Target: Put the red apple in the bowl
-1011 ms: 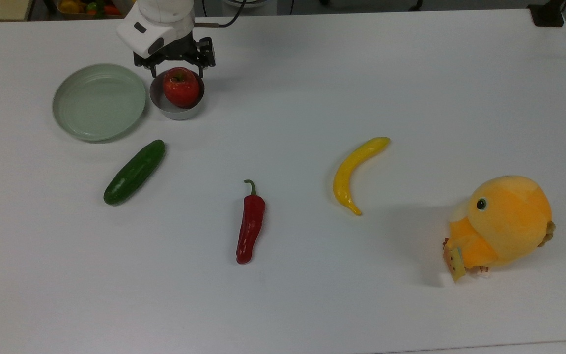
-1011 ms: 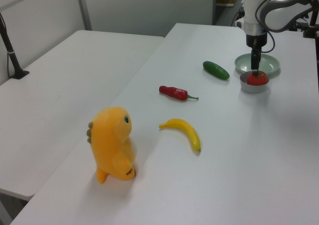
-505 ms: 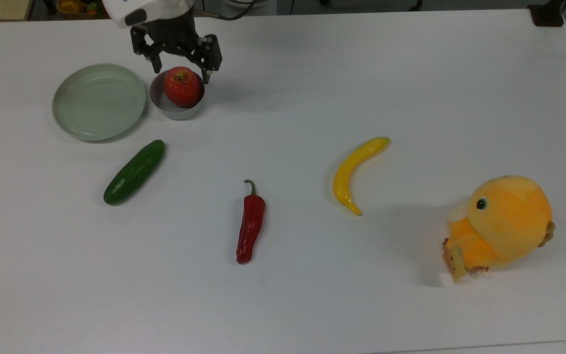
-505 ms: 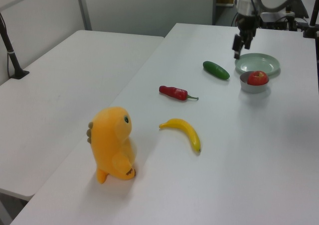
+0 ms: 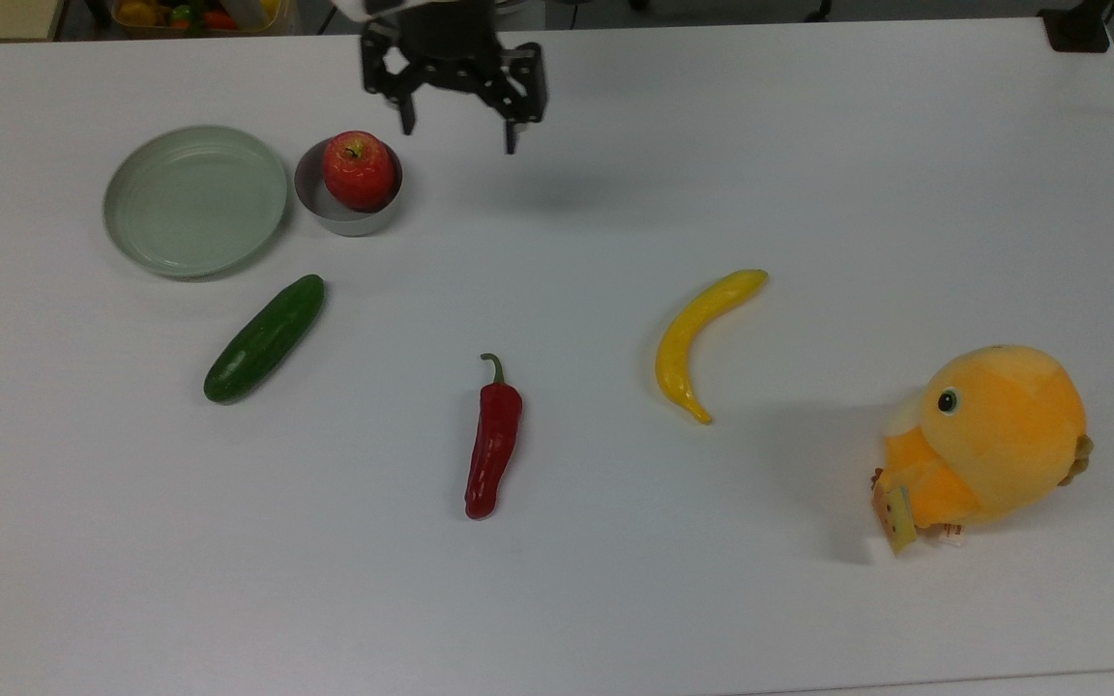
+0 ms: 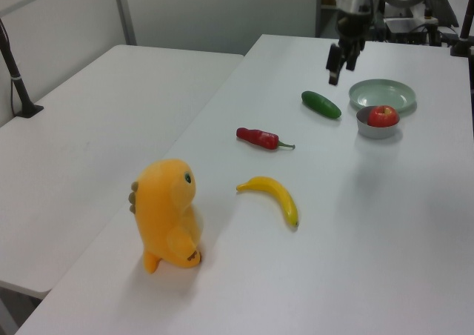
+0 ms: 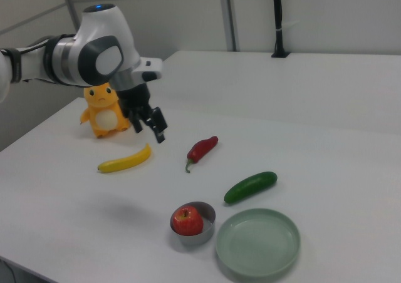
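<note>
Inside the bowl [image 5: 347, 203]: the red apple [image 5: 358, 170] sits stem up, hiding most of the bowl's floor.
Gripper [image 5: 458, 124]: empty, jaws spread wide, raised off the table [image 5: 808, 174], apart from the bowl toward the top view's right.
Arm: cut off by the top view's upper edge.
Plate [image 5: 194, 200]: pale green, just beside the bowl.
Elsewhere: cucumber [image 5: 264, 338], chili pepper [image 5: 493, 441], banana [image 5: 698, 337], orange plush toy [image 5: 992, 441].

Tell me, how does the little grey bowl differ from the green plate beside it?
The grey bowl is narrower with upright sides; the pale green plate is wider and shallow. The bowl holds the red apple; the plate holds nothing. Both are round and sit side by side on the white table.
</note>
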Controlling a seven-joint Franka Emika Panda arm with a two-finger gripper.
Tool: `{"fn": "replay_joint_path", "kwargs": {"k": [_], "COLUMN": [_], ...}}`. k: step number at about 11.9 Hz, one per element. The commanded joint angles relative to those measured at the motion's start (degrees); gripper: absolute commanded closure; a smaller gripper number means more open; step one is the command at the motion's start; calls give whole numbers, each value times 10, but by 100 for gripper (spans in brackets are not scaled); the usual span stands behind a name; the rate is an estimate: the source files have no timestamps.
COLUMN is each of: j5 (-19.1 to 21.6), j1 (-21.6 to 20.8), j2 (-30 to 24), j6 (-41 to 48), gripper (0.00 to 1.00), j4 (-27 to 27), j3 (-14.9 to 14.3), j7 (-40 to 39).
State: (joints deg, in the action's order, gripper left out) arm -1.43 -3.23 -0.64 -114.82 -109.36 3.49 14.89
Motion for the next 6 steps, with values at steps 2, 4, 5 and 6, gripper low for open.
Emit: {"fn": "replay_joint_path", "kwargs": {"k": [2,4,5,6], "j5": [6,6,6,6], "j1": [4,5,9,12], "j2": [10,9,9,7], "j6": [58,59,59,59], "gripper": [0,0,0,0], "j4": [17,17,18,17], "j3": [31,31,31,31], "j7": [-45,-67,-75,-79]}}
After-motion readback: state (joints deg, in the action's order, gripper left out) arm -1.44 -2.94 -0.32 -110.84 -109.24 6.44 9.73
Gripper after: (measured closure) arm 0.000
